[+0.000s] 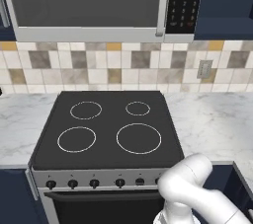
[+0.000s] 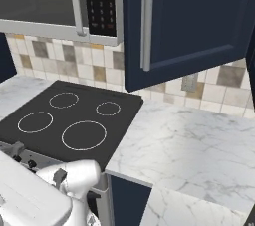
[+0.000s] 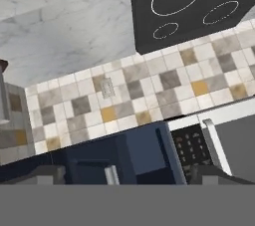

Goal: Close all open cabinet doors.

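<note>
A tall navy cabinet door (image 2: 199,21) with a long silver bar handle (image 2: 147,21) stands swung out from the wall, right of the microwave, over the marble counter. The left base view has the open cabinet's navy inside at its upper right. In the hand view, which is rolled upside down, that door (image 3: 144,153) and its handle (image 3: 110,174) sit low in the middle. My gripper (image 3: 128,177) faces the door from a distance; its fingertips (image 3: 50,174) stand wide apart at the bottom, open with nothing between them. A second navy door (image 1: 4,25) with a silver handle edges the far left.
A grey microwave (image 1: 89,1) hangs over the black stove (image 1: 108,124) with its ring burners. Marble counter (image 2: 189,140) runs on both sides below the tiled backsplash (image 1: 123,67). My white arm (image 1: 197,193) rises in front of the stove knobs.
</note>
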### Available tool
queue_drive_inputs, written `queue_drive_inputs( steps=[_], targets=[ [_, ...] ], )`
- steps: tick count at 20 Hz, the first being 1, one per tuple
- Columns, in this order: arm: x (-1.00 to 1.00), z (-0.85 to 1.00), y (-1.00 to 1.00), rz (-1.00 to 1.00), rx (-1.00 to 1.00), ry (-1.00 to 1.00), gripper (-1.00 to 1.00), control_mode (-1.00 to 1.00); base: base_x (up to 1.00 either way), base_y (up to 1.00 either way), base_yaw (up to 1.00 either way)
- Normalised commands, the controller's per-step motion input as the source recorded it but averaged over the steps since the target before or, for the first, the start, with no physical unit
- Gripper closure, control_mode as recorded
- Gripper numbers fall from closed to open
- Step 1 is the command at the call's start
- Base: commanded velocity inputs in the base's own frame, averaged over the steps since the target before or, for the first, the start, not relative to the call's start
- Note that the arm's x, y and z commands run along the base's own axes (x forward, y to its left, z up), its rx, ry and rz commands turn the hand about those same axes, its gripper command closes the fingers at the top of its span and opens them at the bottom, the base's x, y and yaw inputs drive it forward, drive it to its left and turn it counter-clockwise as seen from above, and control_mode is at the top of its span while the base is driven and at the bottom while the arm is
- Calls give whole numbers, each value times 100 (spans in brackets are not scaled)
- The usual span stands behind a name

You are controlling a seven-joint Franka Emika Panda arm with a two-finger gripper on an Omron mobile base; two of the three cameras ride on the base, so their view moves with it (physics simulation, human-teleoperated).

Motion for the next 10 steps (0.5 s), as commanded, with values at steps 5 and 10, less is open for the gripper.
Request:
queue_drive_inputs(
  steps=[5, 10],
  targets=[
    [0, -6, -99, 10, 22, -3, -100, -100, 0, 0, 0],
    [45, -5, -88, 0, 23, 6, -100, -100, 0, 0, 0]
  ],
)
